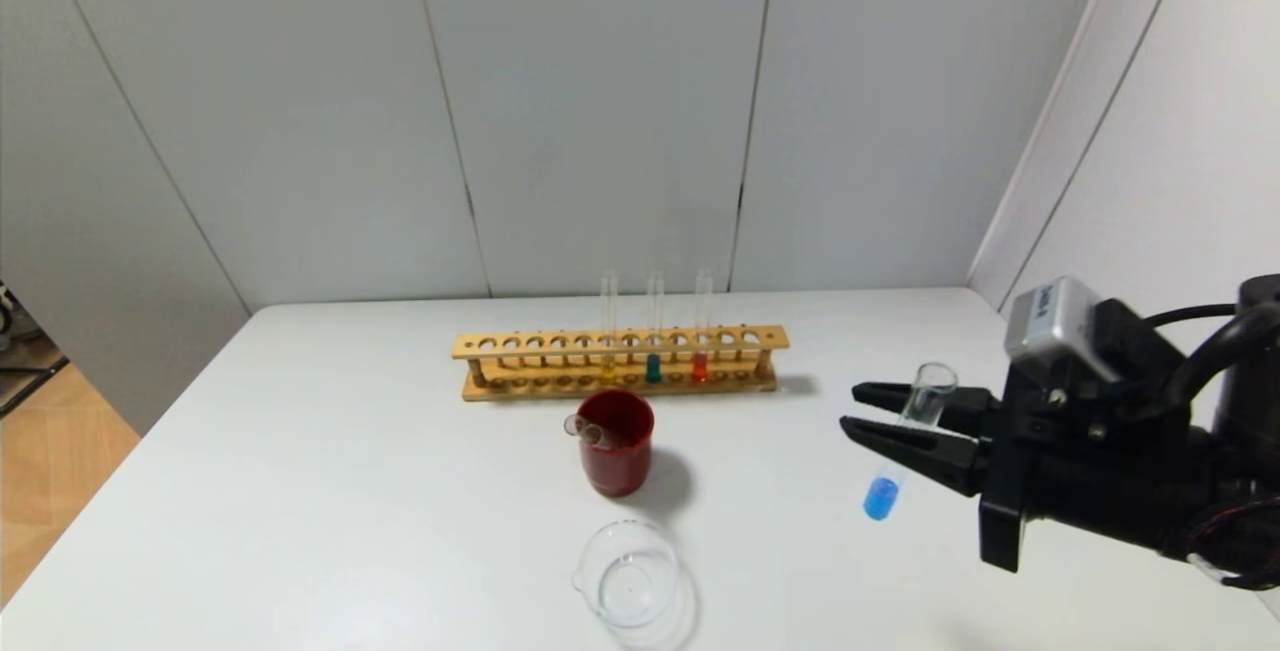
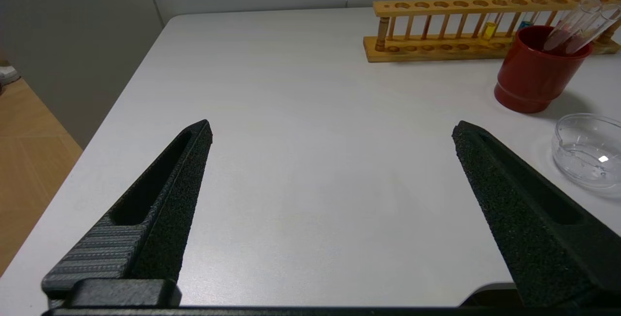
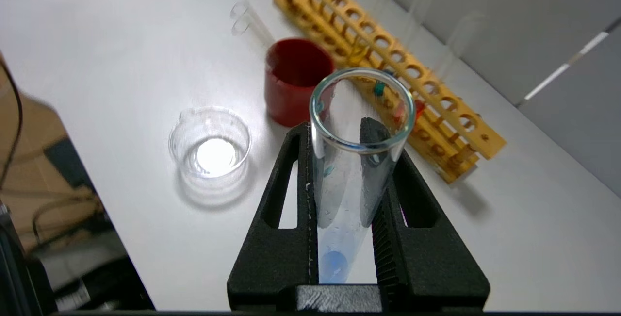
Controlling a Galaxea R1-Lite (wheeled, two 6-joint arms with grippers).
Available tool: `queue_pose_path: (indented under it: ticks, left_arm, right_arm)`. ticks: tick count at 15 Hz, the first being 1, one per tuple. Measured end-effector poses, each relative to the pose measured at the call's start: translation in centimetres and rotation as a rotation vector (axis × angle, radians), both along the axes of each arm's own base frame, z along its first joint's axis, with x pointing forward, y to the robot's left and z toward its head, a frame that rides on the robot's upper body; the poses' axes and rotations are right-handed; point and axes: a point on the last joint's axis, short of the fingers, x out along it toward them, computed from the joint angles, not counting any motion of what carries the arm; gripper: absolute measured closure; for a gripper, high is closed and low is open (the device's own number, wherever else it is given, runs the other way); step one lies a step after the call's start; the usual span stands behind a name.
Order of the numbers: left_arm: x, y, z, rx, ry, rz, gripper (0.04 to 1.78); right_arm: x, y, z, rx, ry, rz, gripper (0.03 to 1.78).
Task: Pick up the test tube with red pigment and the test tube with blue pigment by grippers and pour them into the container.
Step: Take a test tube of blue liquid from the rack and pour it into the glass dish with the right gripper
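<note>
My right gripper [image 1: 851,408] is shut on the test tube with blue pigment [image 1: 905,441], holding it tilted above the table, mouth up, blue liquid at its bottom end. It hangs to the right of the container [image 1: 627,571], a clear glass beaker near the front edge. In the right wrist view the blue tube [image 3: 349,185] sits between the jaws of the right gripper [image 3: 337,129], with the container [image 3: 209,143] beyond. The test tube with red pigment [image 1: 701,351] stands upright in the wooden rack [image 1: 620,343]. My left gripper [image 2: 334,129] is open over bare table, off to the left.
A dark red cup [image 1: 616,441] with empty tubes leaning in it stands between rack and container. Two other tubes, yellowish [image 1: 608,361] and teal [image 1: 653,363], stand in the rack. The white table [image 1: 350,451] ends at grey walls behind and to the right.
</note>
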Motion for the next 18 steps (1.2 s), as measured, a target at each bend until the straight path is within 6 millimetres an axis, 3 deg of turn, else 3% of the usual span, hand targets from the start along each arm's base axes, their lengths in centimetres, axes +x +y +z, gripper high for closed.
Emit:
queue_pose_path:
  ticks: [7, 12, 18]
  left_arm:
    - [0.0, 0.0, 0.0, 0.000, 0.000, -0.001, 0.07]
    - [0.0, 0.0, 0.0, 0.000, 0.000, 0.000, 0.07]
    - [0.0, 0.0, 0.0, 0.000, 0.000, 0.000, 0.07]
  right_arm:
    - [2.2, 4.1, -3.9, -0.265, -0.054, 0.095, 1.42]
    - [4.2, 6.5, -5.5, -0.459, -0.174, 0.115, 1.42]
    - [4.6, 8.6, -6.7, -0.594, -0.249, 0.128, 1.42]
